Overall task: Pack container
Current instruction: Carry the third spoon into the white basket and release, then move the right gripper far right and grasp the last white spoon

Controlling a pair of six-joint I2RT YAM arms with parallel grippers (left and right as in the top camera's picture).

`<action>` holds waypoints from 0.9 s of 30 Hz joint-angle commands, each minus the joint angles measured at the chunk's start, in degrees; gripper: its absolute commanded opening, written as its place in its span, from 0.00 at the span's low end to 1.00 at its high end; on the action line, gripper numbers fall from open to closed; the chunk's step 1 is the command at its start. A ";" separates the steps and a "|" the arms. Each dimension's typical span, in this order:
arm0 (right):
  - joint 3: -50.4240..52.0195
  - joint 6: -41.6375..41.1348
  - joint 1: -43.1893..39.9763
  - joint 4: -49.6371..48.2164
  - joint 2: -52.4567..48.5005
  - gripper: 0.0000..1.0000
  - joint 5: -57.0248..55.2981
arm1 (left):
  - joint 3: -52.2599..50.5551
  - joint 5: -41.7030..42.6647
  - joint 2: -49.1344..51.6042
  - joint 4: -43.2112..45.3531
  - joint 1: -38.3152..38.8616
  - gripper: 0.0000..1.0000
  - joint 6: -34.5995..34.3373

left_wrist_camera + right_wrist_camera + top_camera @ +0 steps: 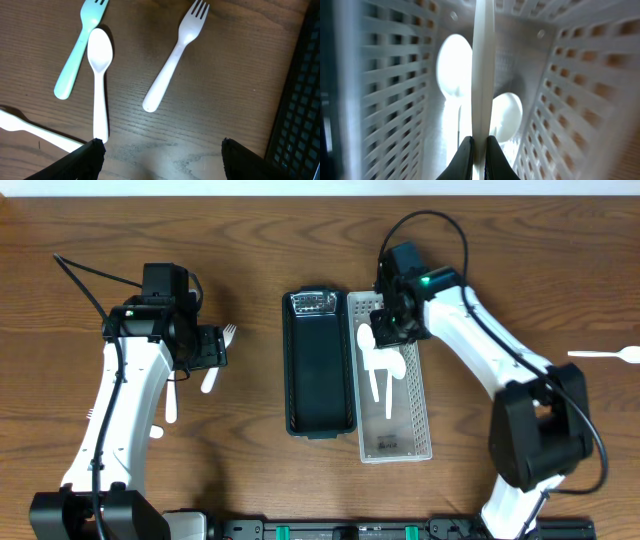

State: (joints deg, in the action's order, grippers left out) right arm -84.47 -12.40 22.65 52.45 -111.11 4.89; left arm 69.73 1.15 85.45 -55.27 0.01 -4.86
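Observation:
A white slatted container (420, 420) lies beside a black slatted container (318, 360) at the table's middle. The white one holds white spoons (380, 365). My right gripper (392, 320) is over its far end, shut on a white utensil handle (482, 70) held edge-on; two white spoon bowls (454, 65) lie below it inside the container (385, 100). My left gripper (160, 150) is open and empty above the table, over a white fork (175, 50), a white spoon (99, 75) and a mint fork (77, 50).
A white utensil (605, 355) lies alone at the far right of the table. Another white handle (35, 130) lies at the left in the left wrist view. The black container's edge (300, 100) is to the right of the left gripper.

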 commanded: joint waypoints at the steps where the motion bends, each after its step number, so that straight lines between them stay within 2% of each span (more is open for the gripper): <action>1: -0.11 -2.36 0.92 -0.22 -1.40 0.01 -1.05 | 0.63 -0.11 0.28 -0.09 -0.15 0.78 -0.15; 3: -0.11 -2.36 1.01 -0.15 -1.51 0.04 -1.05 | 0.63 -0.11 0.28 -0.09 -0.17 0.78 -0.15; 5: -0.15 -2.34 0.98 -0.13 -1.16 0.18 -1.03 | 0.63 -0.11 0.28 -0.07 -0.15 0.78 -0.13; 10: -0.87 -1.57 0.94 0.15 1.99 0.27 -2.51 | 0.63 -0.11 0.28 0.17 -0.15 0.78 -0.15; 13: -3.41 -0.63 0.83 1.68 5.97 0.28 -8.28 | 0.63 -0.11 0.28 0.20 -0.15 0.78 -0.15; 16: -6.88 -2.01 -0.61 2.36 10.78 0.46 -14.91 | 0.63 -0.11 0.28 0.20 -0.15 0.78 -0.15; 17: -7.82 -3.67 -1.53 2.10 12.31 0.62 -15.17 | 0.63 -0.11 0.28 0.20 -0.15 0.78 -0.15; 20: -9.51 -1.81 -5.57 0.76 17.27 0.94 -9.22 | 0.63 -0.11 0.28 0.20 -0.15 0.78 -0.13; 21: -9.53 -0.26 -7.30 0.37 18.88 0.97 -8.41 | 0.63 -0.11 0.28 0.20 -0.15 0.78 -0.13; 23: -9.51 -0.46 -11.13 -0.24 21.07 0.90 -9.49 | 0.63 -0.11 0.28 0.17 -0.15 0.78 -0.15; 27: -9.62 -11.65 -22.67 0.11 22.27 0.80 -9.42 | 0.63 -0.11 0.28 0.15 -0.15 0.78 -0.15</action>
State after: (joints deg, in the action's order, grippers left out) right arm -94.26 -16.51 6.26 51.90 -87.72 -3.86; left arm 69.73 1.15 85.45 -55.09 0.01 -4.86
